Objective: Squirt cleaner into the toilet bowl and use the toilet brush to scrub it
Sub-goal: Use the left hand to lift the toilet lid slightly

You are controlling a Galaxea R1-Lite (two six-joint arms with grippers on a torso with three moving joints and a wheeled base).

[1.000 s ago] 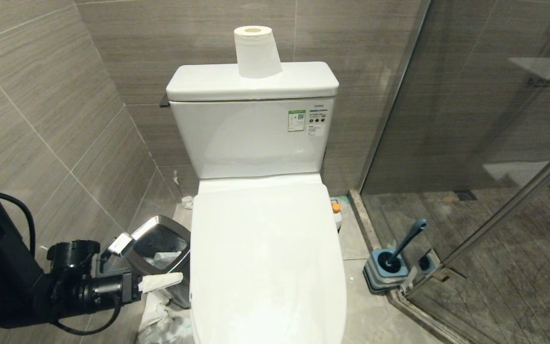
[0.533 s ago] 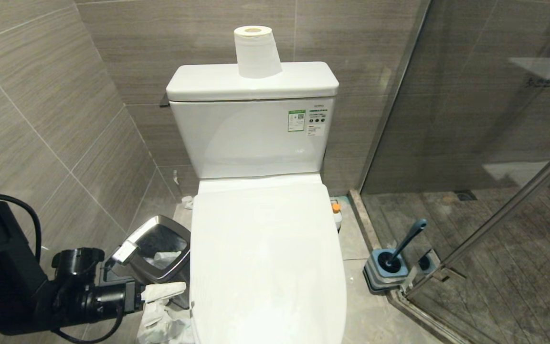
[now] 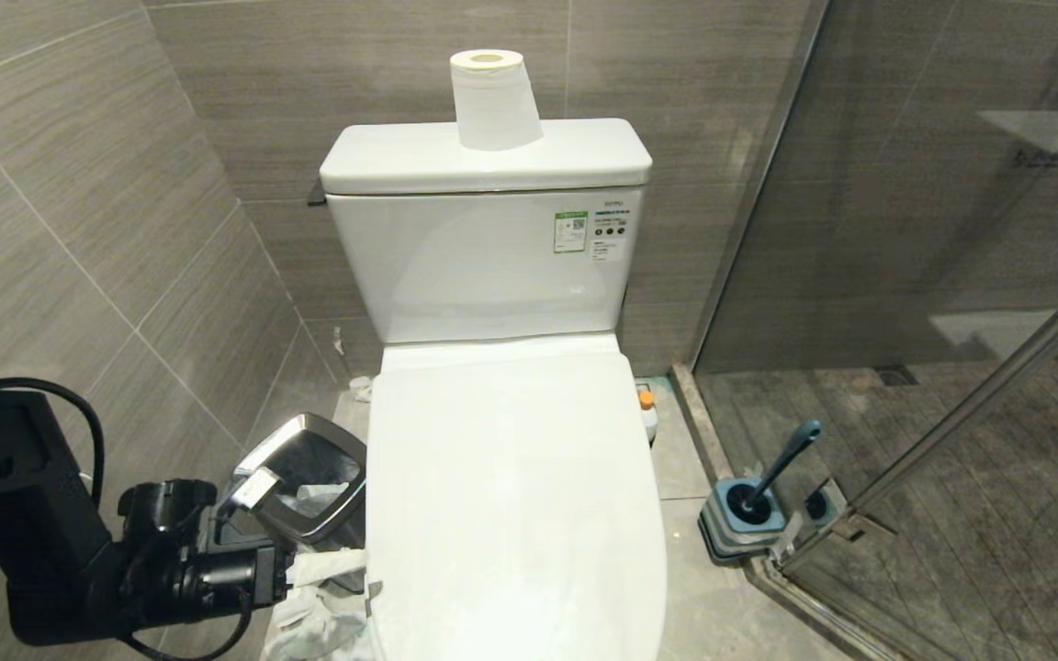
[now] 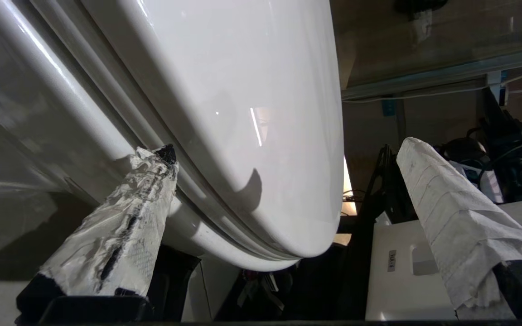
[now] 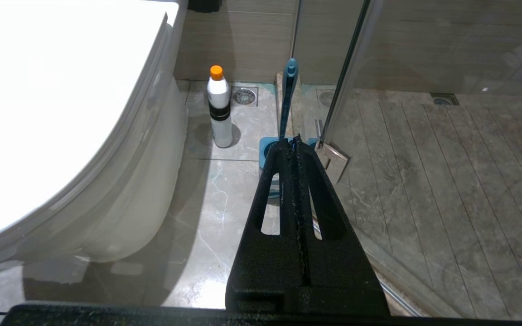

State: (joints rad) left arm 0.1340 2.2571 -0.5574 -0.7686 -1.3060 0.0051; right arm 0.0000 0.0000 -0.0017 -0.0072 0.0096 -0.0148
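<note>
The toilet's white lid [image 3: 511,496] is down, so the inside of the toilet bowl is hidden; the bowl's outer wall [image 5: 152,181] shows beside the floor. My left gripper [image 3: 304,523] is open at the lid's left front edge. Its fingers are wrapped in white paper. One fingertip [image 4: 166,154] is at the seam under the lid, the other [image 4: 419,172] stands well apart, with the lid [image 4: 243,90] between them. The cleaner [image 3: 647,413] [image 5: 219,108] stands on the floor right of the toilet. The toilet brush [image 3: 786,464] [image 5: 288,99] sits in its blue holder [image 3: 745,523]. My right gripper [image 5: 293,141] is shut and empty, low beside the toilet and pointing at the holder.
A steel waste bin [image 3: 304,477] stands left of the toilet, right by my left gripper, with crumpled white plastic [image 3: 318,615] on the floor below. A paper roll [image 3: 492,96] sits on the tank. The glass shower door [image 3: 906,275] closes off the right, just behind the brush holder.
My left gripper has moved a little right and down, between the waste bin and the lid's left edge. The right arm has not moved.
</note>
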